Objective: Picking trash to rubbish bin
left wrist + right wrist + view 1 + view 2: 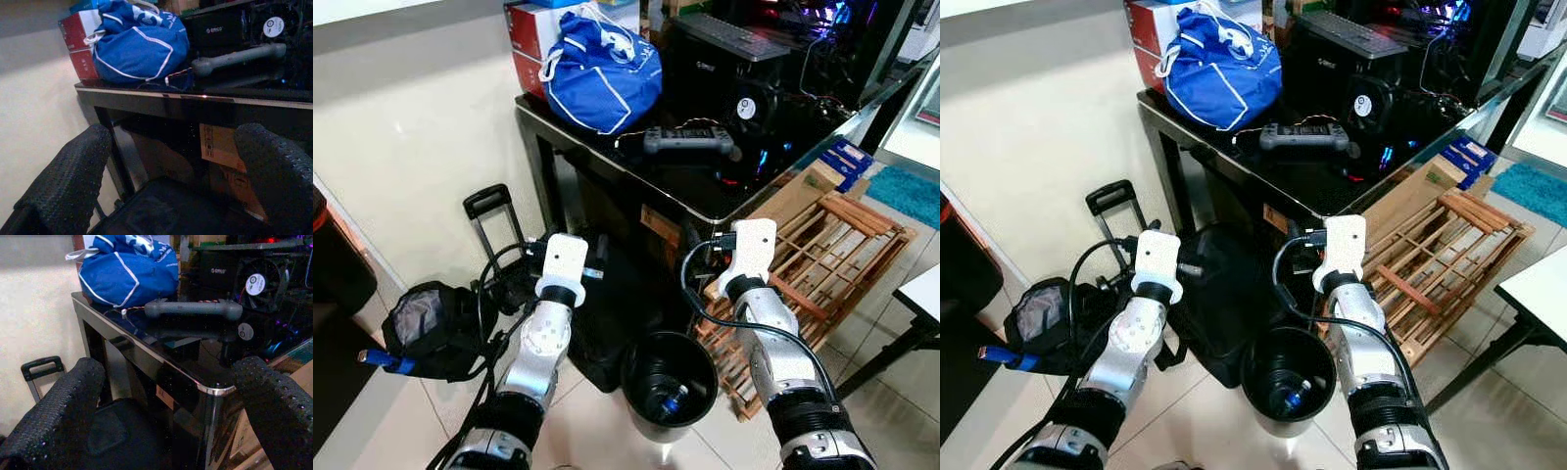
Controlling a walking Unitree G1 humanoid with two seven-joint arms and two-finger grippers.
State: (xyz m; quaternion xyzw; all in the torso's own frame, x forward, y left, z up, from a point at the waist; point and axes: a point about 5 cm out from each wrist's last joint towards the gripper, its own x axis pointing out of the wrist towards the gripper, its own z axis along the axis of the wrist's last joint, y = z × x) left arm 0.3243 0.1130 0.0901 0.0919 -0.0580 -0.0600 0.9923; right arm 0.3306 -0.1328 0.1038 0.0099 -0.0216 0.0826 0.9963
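Note:
A black round rubbish bin (669, 382) stands on the floor between my two arms, with a small blue and black item (672, 401) lying in its bottom. Both arms are raised over the floor in front of a black glass table (705, 201). My left gripper (171, 161) is open, its two fingers (73, 176) spread wide with nothing between them, and it points under the table edge. My right gripper (168, 396) is open too, also holding nothing, and faces the table corner. A blue object (386, 360) pokes out beside a black pouch (426, 328) on the floor at left.
On the table sit a blue drawstring bag (602, 69), red boxes (530, 39), a grey controller (690, 142) and a computer case (773, 88). A black backpack (1219, 294) and a trolley handle (489, 206) stand by the table. At right are a wooden rack (832, 255) and a white table (925, 294).

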